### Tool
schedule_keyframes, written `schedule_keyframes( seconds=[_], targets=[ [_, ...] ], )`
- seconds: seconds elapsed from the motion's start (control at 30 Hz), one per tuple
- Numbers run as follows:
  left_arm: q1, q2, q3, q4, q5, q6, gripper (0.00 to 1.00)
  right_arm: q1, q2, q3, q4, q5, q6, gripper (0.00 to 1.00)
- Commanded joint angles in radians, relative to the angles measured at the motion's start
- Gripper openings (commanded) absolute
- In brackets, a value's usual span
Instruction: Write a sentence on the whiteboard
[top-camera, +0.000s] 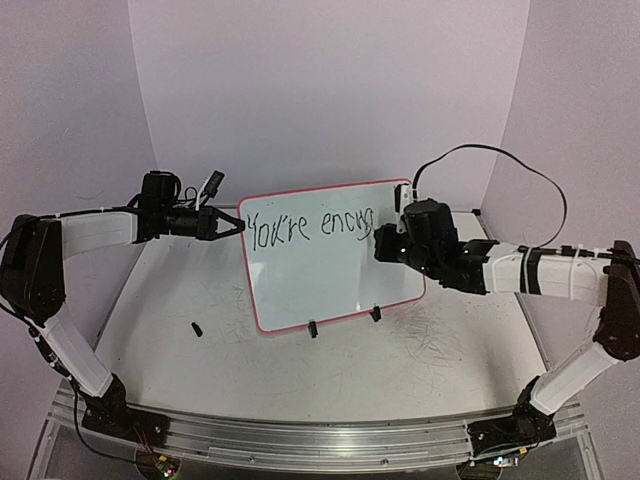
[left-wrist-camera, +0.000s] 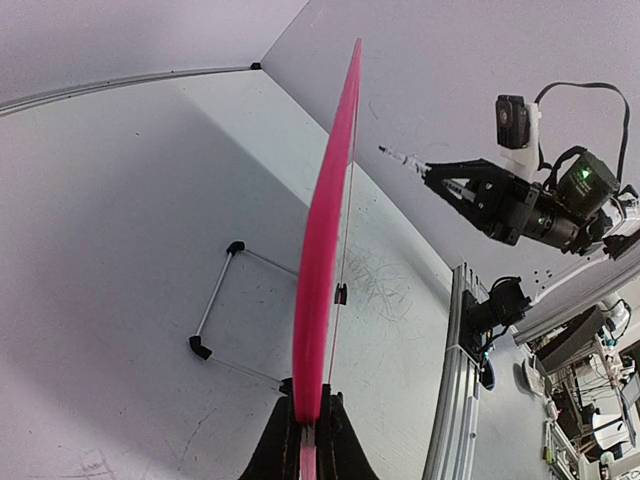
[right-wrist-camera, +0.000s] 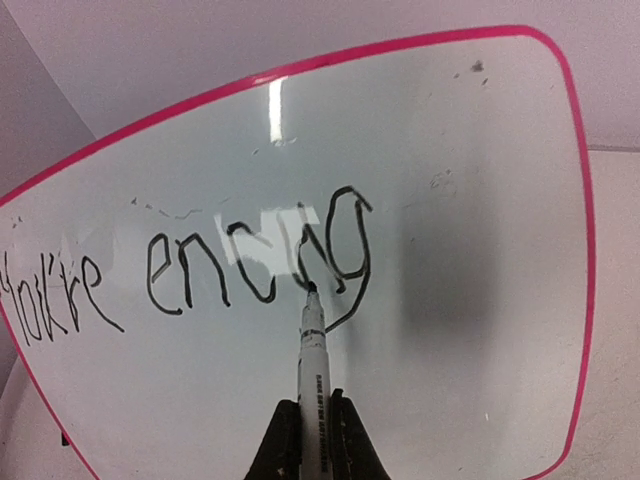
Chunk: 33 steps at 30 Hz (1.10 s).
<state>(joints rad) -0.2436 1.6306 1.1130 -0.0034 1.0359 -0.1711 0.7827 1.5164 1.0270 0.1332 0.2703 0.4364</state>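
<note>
The whiteboard stands mid-worktop, its left edge clenched in the left gripper's jaws. The right gripper's jaws grasp a marker, tip at "enoug" in the sentence. Line 1 lacks "h", so the next move probably calls for a shift right.

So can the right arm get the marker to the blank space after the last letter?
Probably yes: the right hand holds the marker, tip at the whiteboard by the sentence, and bare board beyond it looks unobstructed.
</note>
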Motion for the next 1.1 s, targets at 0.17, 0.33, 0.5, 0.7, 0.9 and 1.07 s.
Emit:
schedule_keyframes(
  seconds=[0.17,0.33,0.5,0.7,0.9,1.07],
  targets=[
    [-0.036,-0.019,0.034,-0.035,-0.005,0.03,0.0,-0.081,0.007,0.093,0.021,0.001,-0.098,0.0],
    [-0.036,-0.017,0.035,-0.036,-0.006,0.033,0.0,-0.108,0.036,0.118,0.04,-0.019,-0.108,0.0],
    [-0.036,-0.017,0.037,-0.039,-0.001,0.036,0.0,-0.114,0.071,0.149,0.049,-0.033,-0.12,0.0],
    [-0.036,-0.015,0.037,-0.041,0.0,0.038,0.0,-0.115,0.099,0.187,0.051,-0.029,-0.138,0.0],
    [-0.036,-0.015,0.038,-0.044,-0.001,0.041,0.0,-0.117,0.124,0.203,0.049,-0.012,-0.14,0.0],
    [-0.036,-0.012,0.039,-0.045,-0.001,0.042,0.0,-0.116,0.123,0.18,0.044,-0.011,-0.131,0.0]
  ],
)
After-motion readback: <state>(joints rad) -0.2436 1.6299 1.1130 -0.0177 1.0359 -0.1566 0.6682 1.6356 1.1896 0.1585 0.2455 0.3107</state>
